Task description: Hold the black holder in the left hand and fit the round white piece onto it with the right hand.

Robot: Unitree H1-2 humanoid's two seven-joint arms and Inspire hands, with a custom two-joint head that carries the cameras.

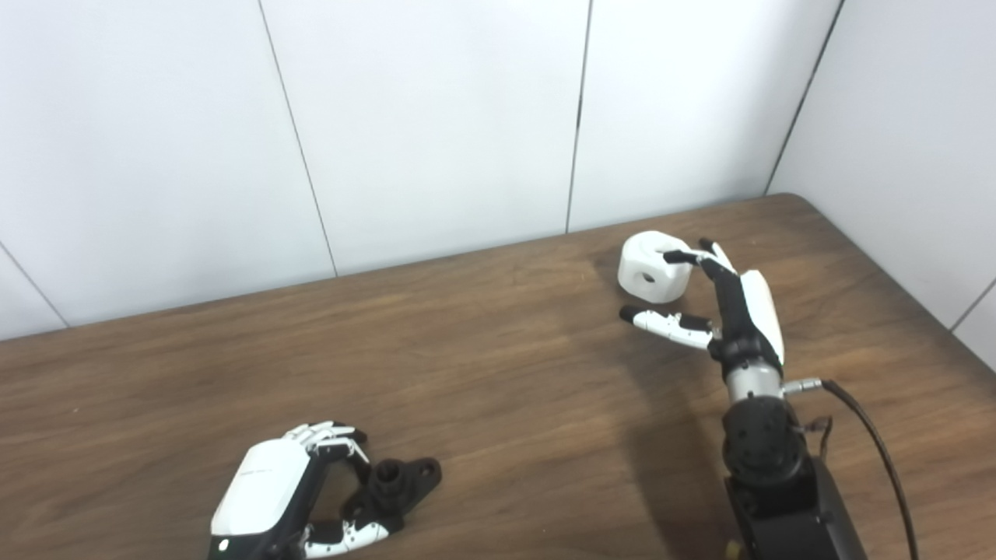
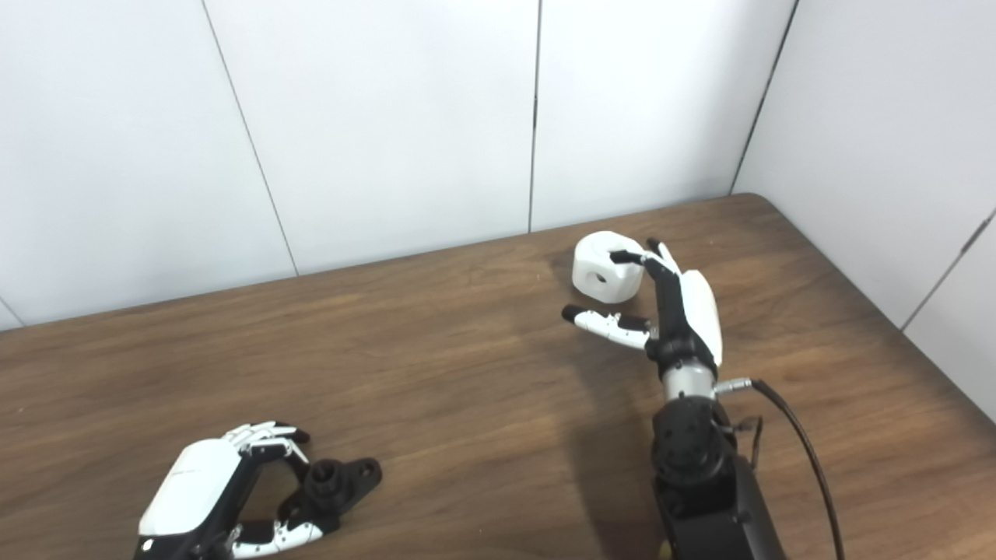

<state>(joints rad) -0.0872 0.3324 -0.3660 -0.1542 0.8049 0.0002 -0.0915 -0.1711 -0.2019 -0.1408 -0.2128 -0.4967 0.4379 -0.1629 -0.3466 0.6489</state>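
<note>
Left eye view: right hand (image 1: 720, 299) reaching white piece (image 1: 650, 268), fingers spread, nothing gripped.
Left hand (image 1: 292, 490) loosely cups black holder (image 1: 401, 482); close thumb under piece before lifting.

Between holder (image 1: 397, 486) and white piece (image 1: 652, 267) we see bare worktop (image 1: 506, 365) (walls (image 1: 436, 117) close behind and right).

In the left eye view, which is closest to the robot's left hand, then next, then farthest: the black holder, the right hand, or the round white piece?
1. black holder: right beside the left hand, near the table's front edge.
2. right hand: far across, on the right.
3. round white piece: just beyond the right hand, toward the wall.
</note>
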